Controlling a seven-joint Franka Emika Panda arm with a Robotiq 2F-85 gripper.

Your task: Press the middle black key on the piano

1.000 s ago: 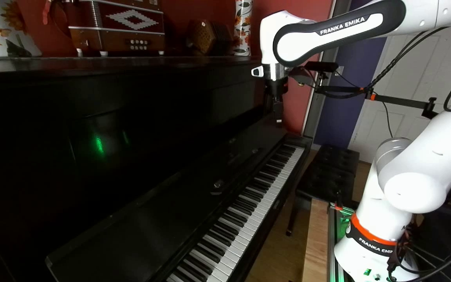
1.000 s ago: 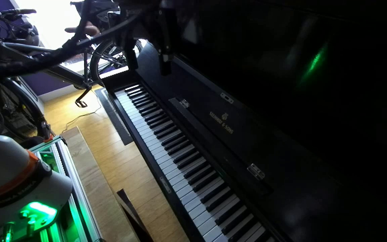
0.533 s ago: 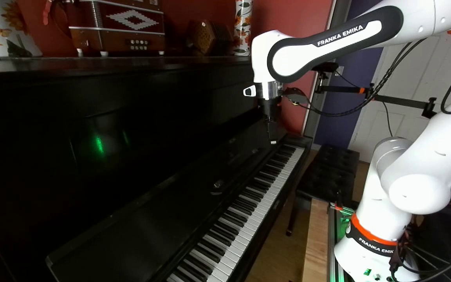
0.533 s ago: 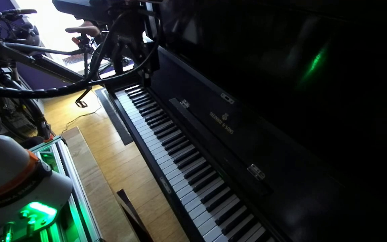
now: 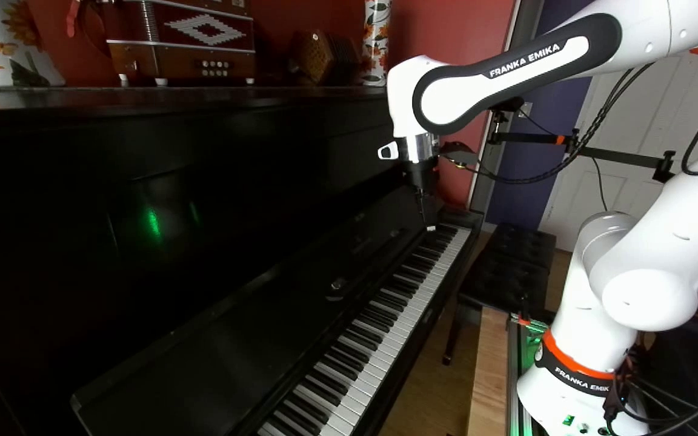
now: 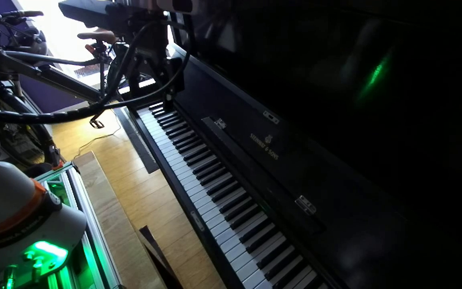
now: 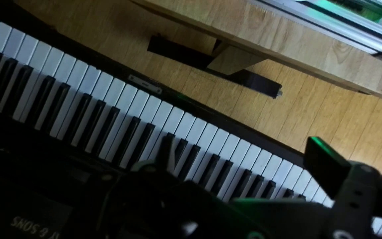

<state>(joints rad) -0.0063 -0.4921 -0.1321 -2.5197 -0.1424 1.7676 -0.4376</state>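
Observation:
The glossy black upright piano [image 5: 216,200] fills much of both exterior views, and its front panel also shows there [image 6: 335,132]. Its keyboard of white and narrow black keys [image 5: 385,330] runs along its front. In the wrist view the black keys [image 7: 144,139] stand in groups of two and three. My gripper [image 5: 429,223] points down over the keyboard's far part in an exterior view. In the wrist view my gripper [image 7: 245,154] has its fingers wide apart, with nothing between them. One fingertip overlaps a black key in a group of three; I cannot tell whether it touches.
The tilted key lid [image 6: 247,132] rises behind the keys. A wooden board [image 5: 487,369] runs beside the robot base, with a black padded bench [image 5: 506,266] beyond. An accordion [image 5: 182,42] stands on the piano. A cable [image 6: 74,117] loops from the arm; a bicycle stands behind.
The gripper has come down from well above the key lid to close over the keys. In the last half second it has dropped a little more and tilted slightly.

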